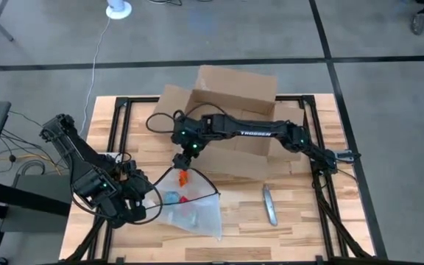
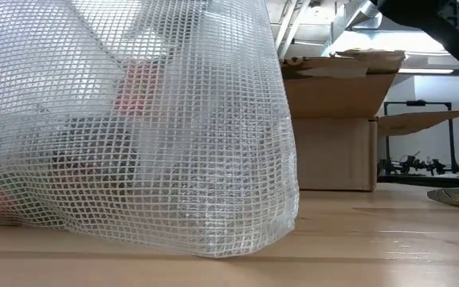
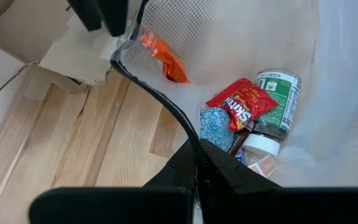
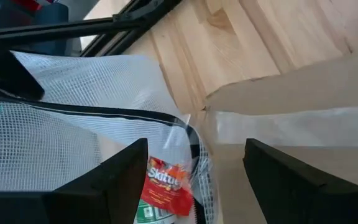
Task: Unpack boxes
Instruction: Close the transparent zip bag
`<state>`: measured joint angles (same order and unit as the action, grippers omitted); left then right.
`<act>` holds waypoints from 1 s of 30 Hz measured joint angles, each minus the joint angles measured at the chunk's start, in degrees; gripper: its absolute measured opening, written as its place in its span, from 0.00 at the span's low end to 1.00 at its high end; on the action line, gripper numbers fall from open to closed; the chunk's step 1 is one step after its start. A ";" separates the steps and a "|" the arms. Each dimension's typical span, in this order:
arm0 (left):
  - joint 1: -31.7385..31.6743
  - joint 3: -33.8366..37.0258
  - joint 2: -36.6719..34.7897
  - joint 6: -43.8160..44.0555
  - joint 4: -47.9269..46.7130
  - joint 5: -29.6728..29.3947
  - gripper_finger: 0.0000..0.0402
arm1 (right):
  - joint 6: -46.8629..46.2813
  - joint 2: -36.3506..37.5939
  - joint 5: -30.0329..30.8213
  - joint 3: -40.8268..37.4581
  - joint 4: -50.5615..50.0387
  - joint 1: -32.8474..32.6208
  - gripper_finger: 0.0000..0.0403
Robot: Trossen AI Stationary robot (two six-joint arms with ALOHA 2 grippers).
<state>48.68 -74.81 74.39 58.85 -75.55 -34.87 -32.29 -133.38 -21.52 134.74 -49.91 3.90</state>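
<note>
Nearest the table's (image 1: 300, 228) front edge: clear mesh bag (image 1: 193, 210), standing upright and bulging on the wood and filling the near part of the low view. Inside it, visible past the mesh: red candy packet (image 3: 244, 102), green-labelled jar (image 3: 278, 102), blue round item (image 3: 216, 124). At the bag's left side, left gripper (image 1: 144, 200), clamped tight on the bag's black rim. To the right on bare wood, grey tool (image 1: 270, 205), well apart from the bag. Farther back, above the bag's mouth, right gripper (image 1: 185, 163), fingers spread wide, gripping nothing; orange packet (image 1: 183, 177) just under it at the rim. Beyond that gripper, near but not touching, brown cardboard box (image 1: 230, 99), upright at the table's far edge, flaps open, right arm stretched across its front.
</note>
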 joint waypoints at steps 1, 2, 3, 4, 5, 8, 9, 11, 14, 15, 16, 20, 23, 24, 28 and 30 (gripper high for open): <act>-0.02 0.00 0.00 -0.02 -0.04 0.00 0.00 | -0.42 0.00 -0.06 0.00 -0.17 0.00 0.62; -0.02 0.00 0.00 -0.04 -0.04 -0.01 0.00 | -0.70 -0.05 -0.06 -0.01 -0.37 0.00 0.62; 0.00 0.00 0.00 -0.04 0.00 0.00 0.00 | -0.74 -0.09 -0.06 -0.02 -0.42 0.00 0.62; 0.00 0.00 0.00 -0.04 -0.01 0.00 0.00 | -0.66 -0.10 -0.05 -0.02 -0.32 -0.01 0.62; 0.00 0.00 0.00 -0.06 -0.02 0.00 0.00 | -0.11 -0.09 -0.01 -0.02 -0.21 -0.09 0.62; -0.02 0.00 0.00 -0.07 -0.06 0.00 0.00 | 4.83 0.07 0.25 -0.02 -0.14 -0.11 0.62; -0.02 0.00 0.00 -0.09 -0.06 0.00 0.00 | 7.09 0.19 0.32 -0.02 -0.32 -0.11 0.62; 0.00 0.00 0.00 -0.46 -0.06 0.00 0.00 | 13.22 0.44 0.37 0.04 -0.31 -0.11 0.62; -0.02 0.00 0.00 -0.52 -0.03 0.00 0.00 | 25.76 0.76 0.38 0.20 -0.59 -0.18 0.62; -0.02 0.00 0.00 -0.50 -0.02 0.00 0.00 | 30.51 0.76 0.38 0.19 -0.99 -0.35 0.62; 0.00 0.00 0.00 -0.46 -0.04 0.08 0.00 | 34.57 0.76 0.48 0.15 -1.38 -0.47 0.62; -0.02 0.00 0.00 0.38 -0.02 0.61 0.00 | 45.04 0.70 1.89 0.09 -1.36 -1.20 0.62; 0.00 0.00 0.00 0.65 0.00 0.81 0.00 | 48.79 0.70 5.53 0.09 -1.13 -1.54 0.62; -0.01 0.00 0.00 0.67 0.00 0.85 0.00 | 49.44 0.59 6.84 0.09 -0.67 -1.66 0.62; -0.02 0.00 0.00 0.92 0.00 1.01 0.00 | 50.37 -0.07 8.72 -0.12 1.83 -1.51 0.62; 0.00 0.00 0.00 0.90 -0.03 1.05 0.00 | 50.37 -0.07 8.75 -1.20 3.68 -1.54 0.62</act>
<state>48.69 -74.81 74.39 59.75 -75.59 -33.83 18.09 -133.45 -12.78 133.53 -46.23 2.36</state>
